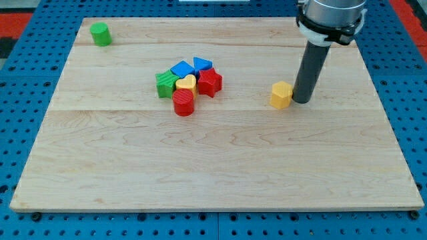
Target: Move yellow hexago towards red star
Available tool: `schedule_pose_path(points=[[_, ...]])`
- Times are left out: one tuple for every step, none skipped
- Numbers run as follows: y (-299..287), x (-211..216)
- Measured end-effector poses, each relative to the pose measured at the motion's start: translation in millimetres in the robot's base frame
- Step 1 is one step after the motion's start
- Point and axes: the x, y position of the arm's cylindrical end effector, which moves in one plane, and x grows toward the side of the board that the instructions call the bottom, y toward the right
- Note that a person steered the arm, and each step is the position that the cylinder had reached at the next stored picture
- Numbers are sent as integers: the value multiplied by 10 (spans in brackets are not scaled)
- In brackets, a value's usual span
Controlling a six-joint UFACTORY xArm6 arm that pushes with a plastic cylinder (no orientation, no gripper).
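Observation:
The yellow hexagon (281, 95) lies on the wooden board right of centre. My tip (301, 101) stands just to the hexagon's right, touching or almost touching its side. The red star (209, 83) lies to the view's left of the hexagon, at the right edge of a cluster of blocks. A stretch of bare board separates the hexagon from the star.
The cluster also holds a yellow heart (186, 84), a red cylinder (183, 103), a green block (166, 84), a blue block (182, 69) and a blue triangle (203, 64). A green cylinder (101, 34) stands at the board's top left corner.

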Motion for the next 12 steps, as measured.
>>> schedule_pose_path(points=[[-174, -24], [-386, -165], [-386, -330], [-523, -329], [-529, -324], [-529, -289], [-516, -135], [-701, -95], [-921, -95], [-878, -63], [-877, -6], [-972, 10]])
